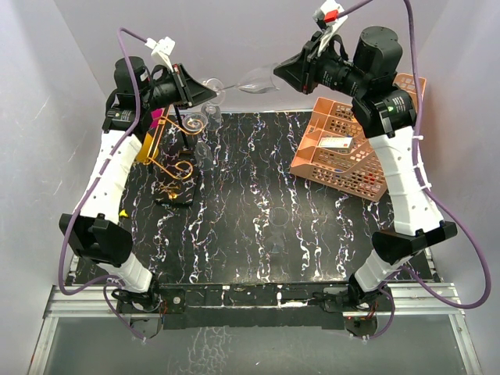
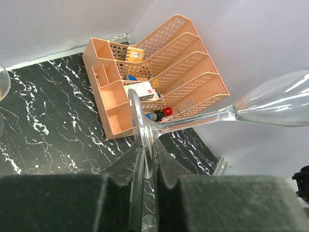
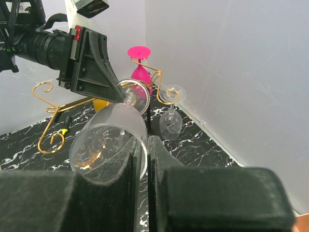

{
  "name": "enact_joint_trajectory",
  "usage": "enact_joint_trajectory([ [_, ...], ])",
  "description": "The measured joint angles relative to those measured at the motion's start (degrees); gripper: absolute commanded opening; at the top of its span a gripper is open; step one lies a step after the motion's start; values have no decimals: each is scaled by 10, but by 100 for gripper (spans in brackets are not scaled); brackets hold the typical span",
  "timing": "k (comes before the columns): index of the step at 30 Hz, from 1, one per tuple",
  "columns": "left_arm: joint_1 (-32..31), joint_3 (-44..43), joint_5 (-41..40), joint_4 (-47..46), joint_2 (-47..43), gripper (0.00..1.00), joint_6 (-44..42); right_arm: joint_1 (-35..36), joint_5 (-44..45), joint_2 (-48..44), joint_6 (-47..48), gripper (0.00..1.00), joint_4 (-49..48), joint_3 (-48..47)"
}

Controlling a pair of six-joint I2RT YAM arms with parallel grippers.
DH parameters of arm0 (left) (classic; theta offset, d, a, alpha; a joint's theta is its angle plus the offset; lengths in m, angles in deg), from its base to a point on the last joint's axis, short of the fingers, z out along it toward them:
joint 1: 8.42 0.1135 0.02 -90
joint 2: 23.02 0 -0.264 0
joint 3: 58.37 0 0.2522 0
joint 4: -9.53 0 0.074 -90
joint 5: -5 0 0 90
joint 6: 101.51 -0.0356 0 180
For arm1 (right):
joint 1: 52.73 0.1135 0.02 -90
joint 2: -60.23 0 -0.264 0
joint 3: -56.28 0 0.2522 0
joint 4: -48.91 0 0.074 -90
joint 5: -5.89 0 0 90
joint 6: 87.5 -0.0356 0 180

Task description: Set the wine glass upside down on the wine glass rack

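A clear wine glass lies level in the air above the table's back edge, held from both ends. My left gripper is shut on its round foot; the stem and bowl run to the right. My right gripper is shut on the bowl's rim, one finger inside the bowl and one outside. The gold wire wine glass rack stands at the left, below my left gripper. It also shows in the right wrist view.
A pink glass and a small clear glass hang upside down on the rack, with a yellow thing in front of the pink one. An orange perforated tray rack holding small items stands at the right back. White walls close in the back and sides.
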Motion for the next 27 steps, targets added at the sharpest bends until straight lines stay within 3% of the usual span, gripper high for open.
enact_joint_trajectory([
  [4, 2, 0, -3, 2, 0, 0, 3, 0, 1, 0, 7, 10, -1, 6],
  [11, 15, 0, -20, 20, -2, 0, -4, 0, 12, 0, 28, 43, -6, 29],
  [18, 64, -16, -41, 56, -12, 0, -37, -1, 31, -2, 46, 63, 5, 33],
  [22, 88, -65, -103, 112, -13, 0, -109, -2, 49, -12, 58, 67, 15, 33],
  [27, 108, -123, -247, 177, -38, 0, -248, -3, 75, -32, 79, 68, 28, 37],
])
